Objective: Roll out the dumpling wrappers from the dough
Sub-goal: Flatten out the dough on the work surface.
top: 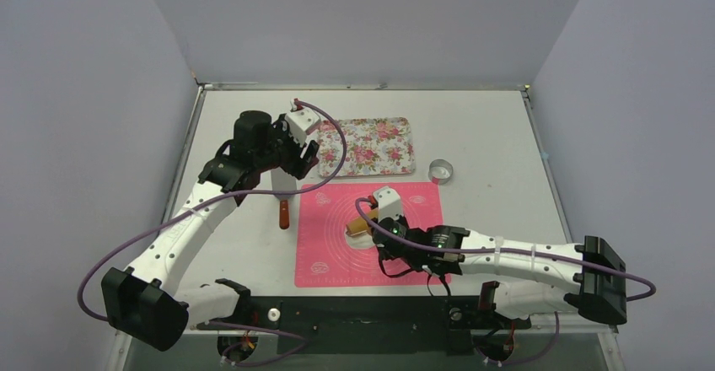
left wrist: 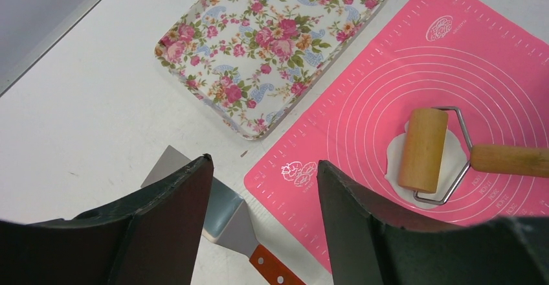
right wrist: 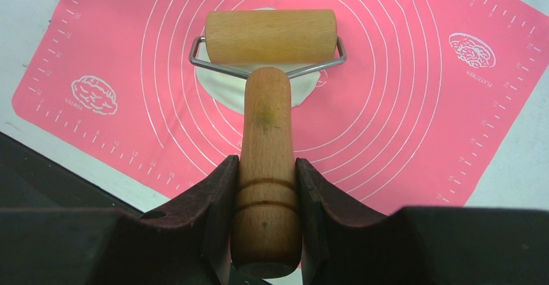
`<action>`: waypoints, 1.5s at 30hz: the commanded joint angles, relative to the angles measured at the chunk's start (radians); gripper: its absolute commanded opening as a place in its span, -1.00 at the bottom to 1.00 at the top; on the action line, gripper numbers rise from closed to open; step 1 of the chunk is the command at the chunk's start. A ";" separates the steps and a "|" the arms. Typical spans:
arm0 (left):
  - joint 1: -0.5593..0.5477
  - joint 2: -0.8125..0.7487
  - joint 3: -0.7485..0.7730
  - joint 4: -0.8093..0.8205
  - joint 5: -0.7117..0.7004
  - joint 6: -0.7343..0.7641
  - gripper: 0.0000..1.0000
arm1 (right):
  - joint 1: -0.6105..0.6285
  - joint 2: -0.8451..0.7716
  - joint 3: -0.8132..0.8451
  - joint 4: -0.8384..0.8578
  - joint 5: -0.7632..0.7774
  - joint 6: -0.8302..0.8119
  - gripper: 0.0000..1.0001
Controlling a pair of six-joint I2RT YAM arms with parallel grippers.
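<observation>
The dough (right wrist: 226, 85) is a flattened white patch on the pink silicone mat (right wrist: 401, 103); it also shows in the left wrist view (left wrist: 393, 155) and in the top view (top: 354, 229). My right gripper (right wrist: 267, 168) is shut on the wooden roller's handle (right wrist: 265, 142), and the roller barrel (right wrist: 272, 35) rests on the dough. The roller also shows in the left wrist view (left wrist: 424, 149). My left gripper (left wrist: 262, 168) is open and empty, above the table left of the mat, over a metal spatula (left wrist: 223, 217). No cut round wrappers are in view.
A floral tray (top: 369, 146) sits behind the mat. A metal ring cutter (top: 441, 170) stands right of the tray. The spatula with a red handle (top: 284, 212) lies left of the mat. The table's near edge shows dark in the right wrist view.
</observation>
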 commanded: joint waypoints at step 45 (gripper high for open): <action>0.045 0.013 0.038 0.025 0.049 -0.022 0.20 | 0.035 0.048 0.019 -0.020 0.042 -0.017 -1.00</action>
